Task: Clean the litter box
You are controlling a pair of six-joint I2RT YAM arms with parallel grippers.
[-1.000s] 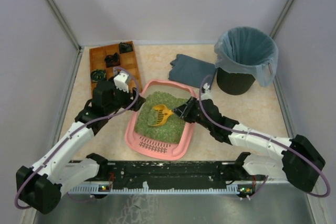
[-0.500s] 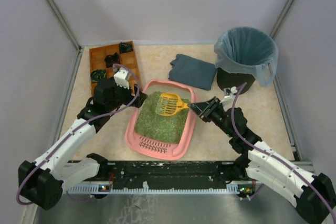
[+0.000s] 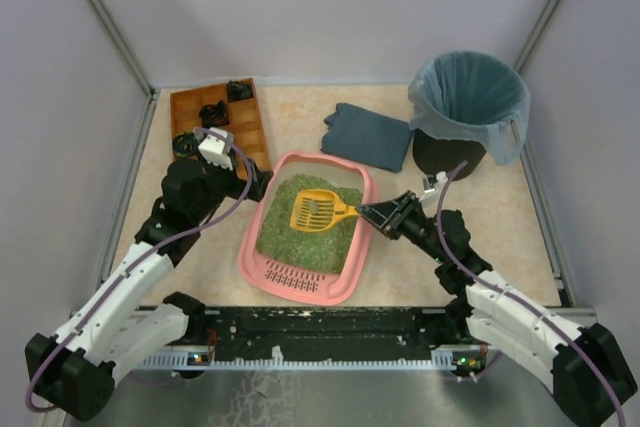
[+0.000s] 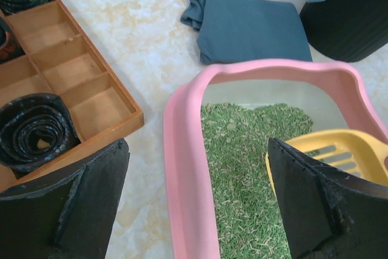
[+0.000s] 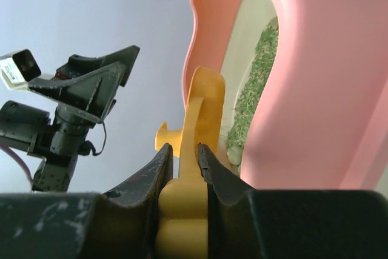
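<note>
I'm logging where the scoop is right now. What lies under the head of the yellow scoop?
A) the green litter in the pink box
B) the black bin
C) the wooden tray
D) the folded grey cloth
A: the right tool grips the handle of the yellow scoop, and the scoop's head lies over the green litter inside the pink litter box.

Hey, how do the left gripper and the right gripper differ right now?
The left gripper is wide open and holds nothing; the right gripper is shut on the yellow scoop, gripping its handle. The left gripper hangs by the left rim of the litter box; the right gripper sits at its right rim. Both are black two-finger grippers close to the box.
</note>
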